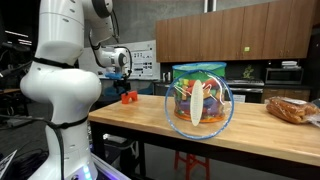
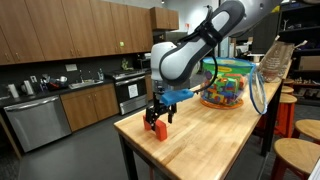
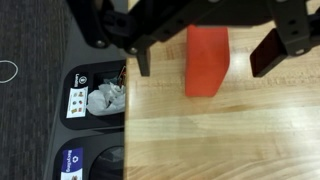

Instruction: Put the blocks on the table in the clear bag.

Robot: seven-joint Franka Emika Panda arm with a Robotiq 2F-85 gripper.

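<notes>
Wrist view: gripper (image 3: 204,70) is wide open, jaws above the red-orange block (image 3: 208,56); there's a gap on both sides and nothing is gripped yet. The gaps look uneven, so I'd centre first, otherwise one pad hits early and shoves the block. The block sits on the table (image 3: 220,135) near its corner edge with the floor right beside it; any sideways push risks losing it, so I'd close slowly and squarely on the flat faces. From the exterior views (image 2: 158,129) the fingers seem still too high above it; I'd confirm depth before closing. I'd lift straight up, with no drag across the wood. The clear bag (image 2: 228,85) stands well apart, further along the same table, already holding coloured toys; its teal top edge is up, but I can't tell how open the mouth is. I'd carry high enough to clear that rim and release above the opening, not against the wall. The brownish bundle (image 1: 292,108) lies beyond the bag, out of the path. I can't pick out any yellow or green blocks loose on the table.
</notes>
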